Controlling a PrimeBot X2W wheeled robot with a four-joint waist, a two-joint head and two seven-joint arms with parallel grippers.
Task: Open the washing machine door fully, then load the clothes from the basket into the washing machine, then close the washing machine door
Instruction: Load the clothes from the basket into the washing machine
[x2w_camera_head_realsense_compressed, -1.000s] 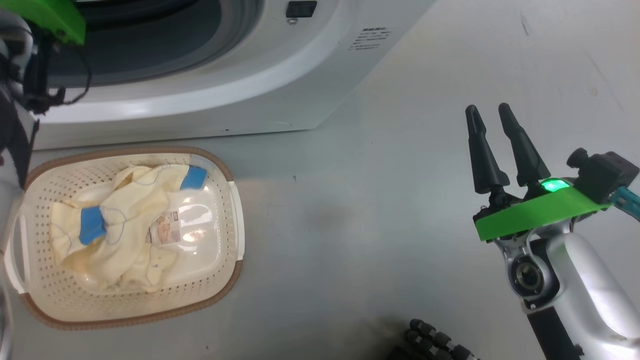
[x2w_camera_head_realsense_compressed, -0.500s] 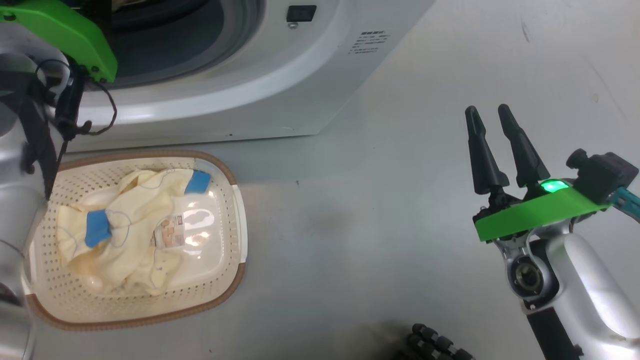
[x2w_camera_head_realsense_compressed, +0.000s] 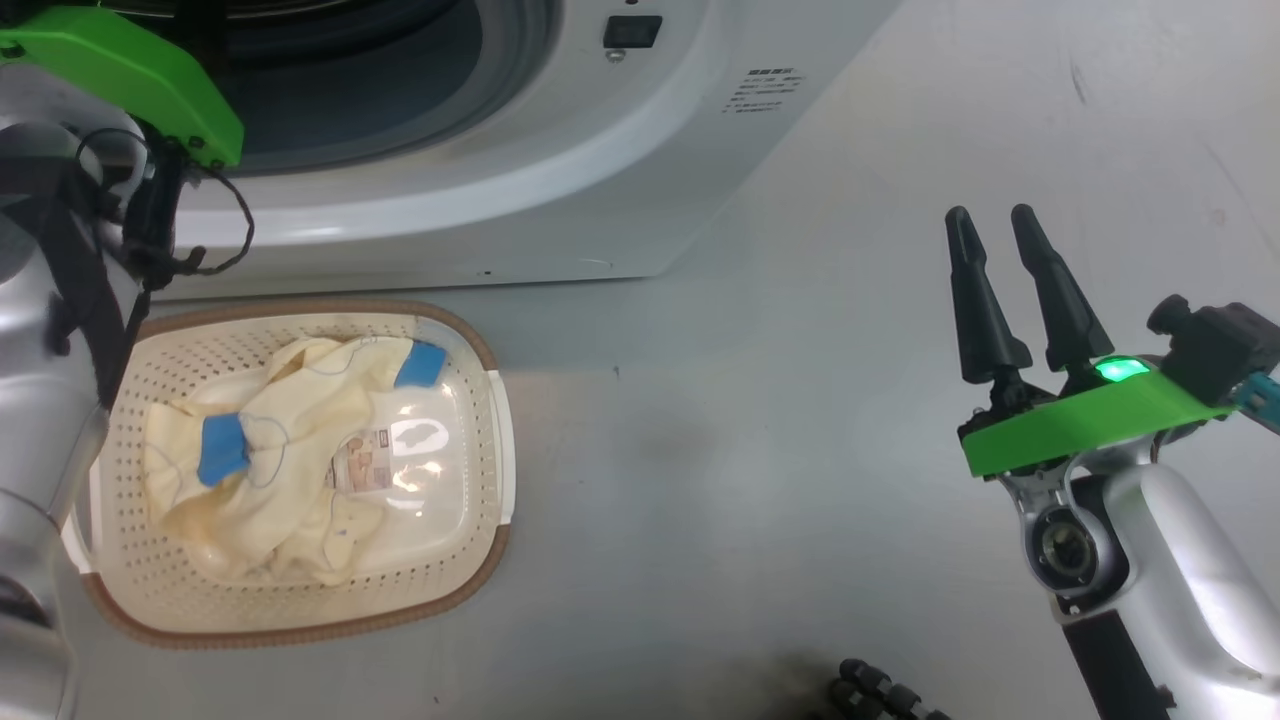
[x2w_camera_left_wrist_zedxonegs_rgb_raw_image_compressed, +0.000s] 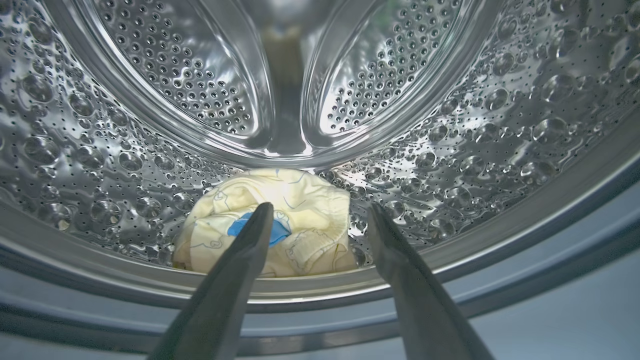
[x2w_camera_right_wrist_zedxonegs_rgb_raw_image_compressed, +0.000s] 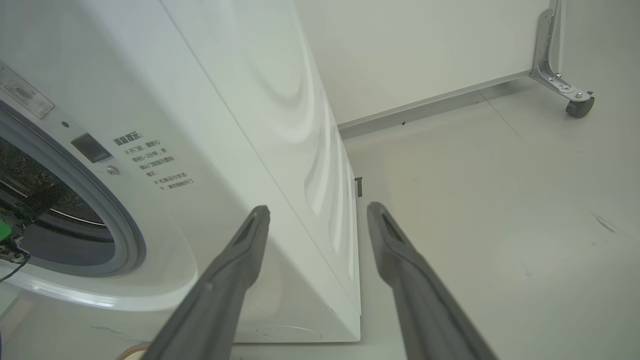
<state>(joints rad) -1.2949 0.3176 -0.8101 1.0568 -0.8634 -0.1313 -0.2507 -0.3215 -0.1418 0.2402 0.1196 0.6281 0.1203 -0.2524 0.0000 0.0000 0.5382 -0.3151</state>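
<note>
Loading is sitting partway: one garment (x2w_camera_left_wrist_zedxonegs_rgb_raw_image_compressed: 310, 220) is lying low in the drum (x2w_camera_left_wrist_zedxonegs_rgb_raw_image_compressed: 100, 150) of the washer (x2w_camera_head_realsense_compressed: 560, 200), just beyond the left end effector (x2w_camera_left_wrist_zedxonegs_rgb_raw_image_compressed: 320, 206), whose fingers are standing spread and holding nothing. More clothes (x2w_camera_head_realsense_compressed: 290, 440) are waiting in the basket (x2w_camera_head_realsense_compressed: 480, 570) on the floor (x2w_camera_head_realsense_compressed: 750, 450) just before the machine, and door closing is waiting too. Right end effector (x2w_camera_head_realsense_compressed: 990, 212) is hovering spread and empty, well apart from the basket; nothing seems to be blocking it.
</note>
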